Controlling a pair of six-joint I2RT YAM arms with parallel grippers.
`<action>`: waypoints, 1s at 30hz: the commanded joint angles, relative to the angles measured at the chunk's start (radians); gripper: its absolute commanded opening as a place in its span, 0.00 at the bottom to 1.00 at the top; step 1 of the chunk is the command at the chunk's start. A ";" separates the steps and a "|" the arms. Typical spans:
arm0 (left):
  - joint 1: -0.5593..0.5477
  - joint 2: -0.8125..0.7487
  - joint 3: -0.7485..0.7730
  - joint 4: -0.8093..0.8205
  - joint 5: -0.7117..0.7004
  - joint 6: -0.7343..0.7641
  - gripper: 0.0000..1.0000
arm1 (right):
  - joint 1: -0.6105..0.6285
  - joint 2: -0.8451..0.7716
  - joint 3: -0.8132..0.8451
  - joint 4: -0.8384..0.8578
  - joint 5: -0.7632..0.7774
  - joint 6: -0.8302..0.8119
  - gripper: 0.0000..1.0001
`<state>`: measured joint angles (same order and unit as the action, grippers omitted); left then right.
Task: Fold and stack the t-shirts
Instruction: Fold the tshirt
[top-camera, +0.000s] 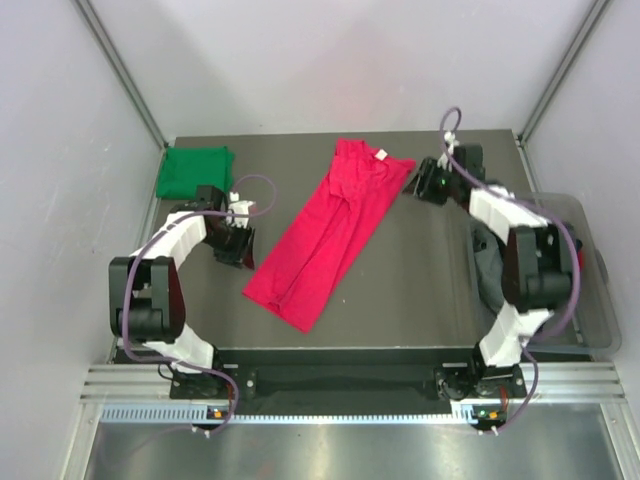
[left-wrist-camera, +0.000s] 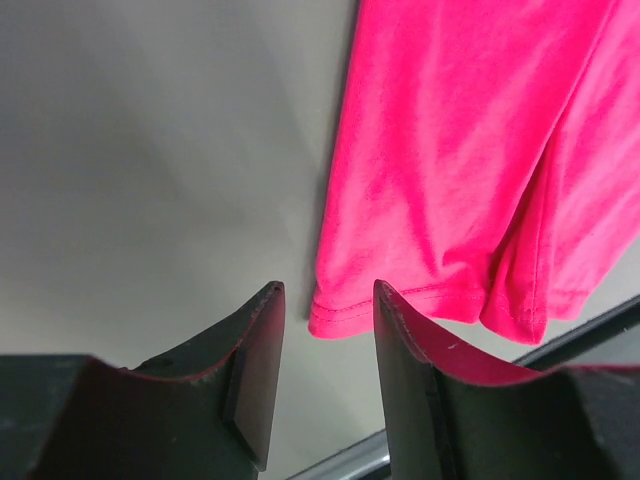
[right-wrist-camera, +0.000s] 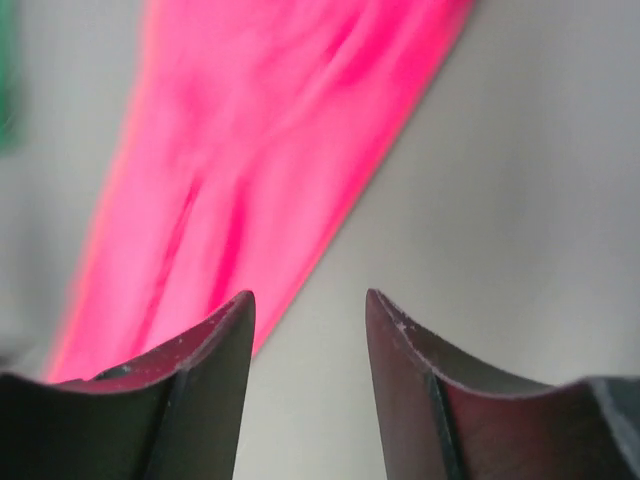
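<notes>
A crimson-pink t-shirt (top-camera: 330, 235) lies folded lengthwise as a long strip, slanting from the table's far middle to the near left, white neck label at its far end. A green t-shirt (top-camera: 194, 171) lies folded at the far left corner. My left gripper (top-camera: 243, 254) is open and empty just left of the pink shirt's hem corner, seen in the left wrist view (left-wrist-camera: 345, 318). My right gripper (top-camera: 420, 183) is open and empty, just right of the shirt's shoulder end. The right wrist view shows the pink cloth (right-wrist-camera: 250, 170) ahead and left of the fingers.
A clear plastic bin (top-camera: 575, 270) with dark grey cloth (top-camera: 488, 262) in it stands at the table's right edge, beside the right arm. Grey walls enclose the table. A metal rail runs along the near edge (top-camera: 350, 385).
</notes>
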<state>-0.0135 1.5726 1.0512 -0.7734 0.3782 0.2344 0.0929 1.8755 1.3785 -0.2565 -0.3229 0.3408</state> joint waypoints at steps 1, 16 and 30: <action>0.006 0.050 0.046 -0.035 0.039 0.003 0.46 | 0.042 -0.183 -0.354 0.275 -0.332 0.345 0.48; 0.050 0.184 0.081 -0.154 0.040 0.036 0.46 | 0.591 -0.178 -0.558 0.565 -0.292 0.586 0.50; 0.050 0.251 0.043 -0.179 0.076 0.068 0.41 | 0.792 -0.061 -0.486 0.286 -0.173 0.633 0.51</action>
<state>0.0341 1.8042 1.0954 -0.9295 0.4198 0.2741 0.8455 1.7966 0.8505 0.0769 -0.5301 0.9493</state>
